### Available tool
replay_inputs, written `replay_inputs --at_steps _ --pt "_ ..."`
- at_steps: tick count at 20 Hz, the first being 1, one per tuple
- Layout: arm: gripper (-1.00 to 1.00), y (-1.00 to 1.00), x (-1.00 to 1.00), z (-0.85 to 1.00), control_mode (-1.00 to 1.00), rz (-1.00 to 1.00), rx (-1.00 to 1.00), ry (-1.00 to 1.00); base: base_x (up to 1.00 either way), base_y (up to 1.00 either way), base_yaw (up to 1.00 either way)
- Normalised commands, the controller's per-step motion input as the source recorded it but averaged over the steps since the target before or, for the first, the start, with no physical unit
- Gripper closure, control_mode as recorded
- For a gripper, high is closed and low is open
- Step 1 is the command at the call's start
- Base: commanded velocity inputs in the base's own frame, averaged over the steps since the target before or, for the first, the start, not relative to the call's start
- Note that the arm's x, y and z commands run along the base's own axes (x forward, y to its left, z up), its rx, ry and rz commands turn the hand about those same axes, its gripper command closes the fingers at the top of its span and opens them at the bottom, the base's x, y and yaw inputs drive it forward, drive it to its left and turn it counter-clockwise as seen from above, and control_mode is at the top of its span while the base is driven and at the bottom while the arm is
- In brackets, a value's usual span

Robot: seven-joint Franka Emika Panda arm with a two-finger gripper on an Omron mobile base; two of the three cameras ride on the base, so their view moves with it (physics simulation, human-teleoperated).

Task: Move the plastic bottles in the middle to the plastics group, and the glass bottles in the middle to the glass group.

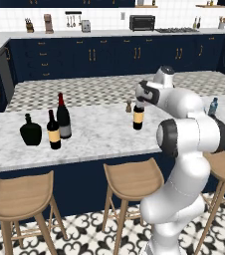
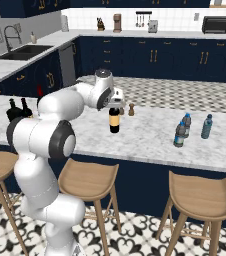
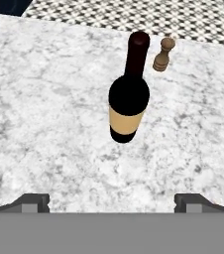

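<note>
The arm (image 1: pixel 184 129) reaches forward, bent at the elbow, fingers (image 3: pixel 34 202) spread wide.

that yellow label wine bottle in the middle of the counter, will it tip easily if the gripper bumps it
Probably yes if struck high: the yellow-label wine bottle stands upright, tall and narrow, so a knock on its slim neck could topple it. It looks like smooth dark glass, likely slippery, and heavy for its size. The open gripper hangs above it; the small wooden pepper mill stands beside it.
</note>
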Motion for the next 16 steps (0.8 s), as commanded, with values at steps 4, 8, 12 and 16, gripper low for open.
replay_inputs --at_steps 4,8,12,16 --pt "-1.0 0.0 0.18 0.0 -1.0 0.08 -0.05 0.0 0.0 0.0 0.0" --pt "-1.0 0.0 0.11 0.0 -1.0 0.01 -0.07 0.01 0.0 0.0 0.0" --pt "-1.0 0.12 0.18 -0.1 -1.0 0.0 -0.03 0.02 0.0 0.0 0.0" --pt "-1.0 0.13 0.08 -0.04 -1.0 0.0 -0.01 0.01 0.0 0.0 0.0"
